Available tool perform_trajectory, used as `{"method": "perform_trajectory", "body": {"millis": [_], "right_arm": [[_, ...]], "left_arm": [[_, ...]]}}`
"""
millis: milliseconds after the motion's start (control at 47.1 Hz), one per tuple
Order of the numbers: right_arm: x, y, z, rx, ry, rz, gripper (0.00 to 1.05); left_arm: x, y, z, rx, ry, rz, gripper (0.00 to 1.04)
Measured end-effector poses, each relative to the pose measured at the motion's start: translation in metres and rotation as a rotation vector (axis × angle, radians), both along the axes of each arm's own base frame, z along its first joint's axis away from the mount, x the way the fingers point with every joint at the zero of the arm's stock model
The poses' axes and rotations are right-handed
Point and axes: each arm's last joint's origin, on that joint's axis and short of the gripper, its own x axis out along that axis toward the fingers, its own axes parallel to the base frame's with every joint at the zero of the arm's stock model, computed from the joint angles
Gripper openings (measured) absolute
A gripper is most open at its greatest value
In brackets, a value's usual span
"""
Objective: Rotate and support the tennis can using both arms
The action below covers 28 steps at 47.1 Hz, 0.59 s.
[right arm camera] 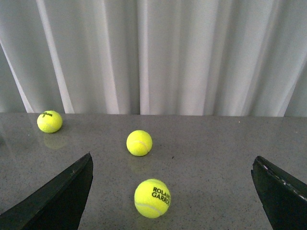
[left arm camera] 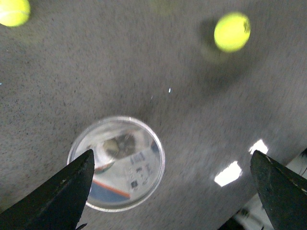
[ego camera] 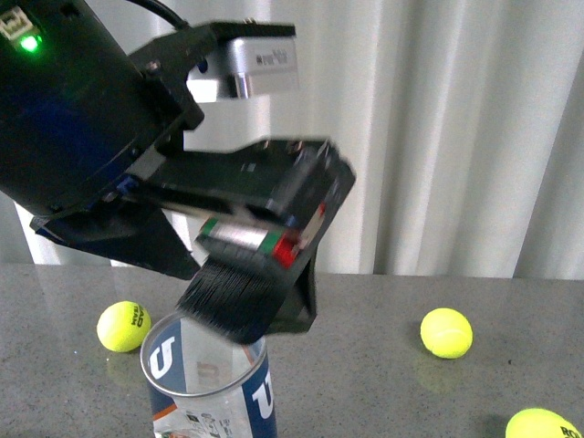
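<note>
So the tennis can (left arm camera: 116, 163) is standing upright on the grey table (left arm camera: 192, 96), open mouth up, and my left gripper (left arm camera: 172, 191) hangs right over it with the jaws spread wide. The can sits near one fingertip (left arm camera: 72, 187), not centred between them yet, so I'd guess I need to shift before closing. My right gripper (right arm camera: 172, 191) is open too, holding nothing, with just three tennis balls (right arm camera: 152, 198) out past its jaws.
</note>
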Motion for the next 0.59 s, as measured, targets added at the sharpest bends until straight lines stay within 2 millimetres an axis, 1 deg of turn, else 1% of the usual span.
{"method": "perform_trajectory", "body": {"millis": [64, 127, 382, 403, 467, 488, 531, 552, 594], "right_arm": [[0.000, 0.000, 0.000, 0.000, 0.000, 0.000, 0.98], [0.000, 0.000, 0.000, 0.000, 0.000, 0.000, 0.98], [0.000, 0.000, 0.000, 0.000, 0.000, 0.000, 0.98], [0.000, 0.000, 0.000, 0.000, 0.000, 0.000, 0.98], [0.000, 0.000, 0.000, 0.000, 0.000, 0.000, 0.98], [0.000, 0.000, 0.000, 0.000, 0.000, 0.000, 0.98], [0.000, 0.000, 0.000, 0.000, 0.000, 0.000, 0.98], [0.000, 0.000, 0.000, 0.000, 0.000, 0.000, 0.98], [0.000, 0.000, 0.000, 0.000, 0.000, -0.003, 0.98]], "left_arm": [[-0.002, 0.003, 0.002, -0.106, -0.039, 0.106, 0.98], [-0.003, 0.004, 0.005, -0.165, -0.046, 0.163, 0.98], [-0.003, 0.005, 0.002, -0.218, 0.001, 0.240, 0.98], [-0.003, 0.004, 0.001, -0.203, -0.046, 0.253, 0.97], [-0.004, 0.009, -0.007, -0.164, -0.367, 0.387, 0.86], [-0.005, 0.010, -0.009, -0.175, -0.406, 0.400, 0.84], [-0.011, 0.020, -0.016, -0.160, -0.576, 0.511, 0.77], [-0.017, 0.030, -0.021, -0.175, -0.665, 0.577, 0.72], [-0.025, 0.042, -0.026, -0.201, -0.747, 0.626, 0.65]]}}
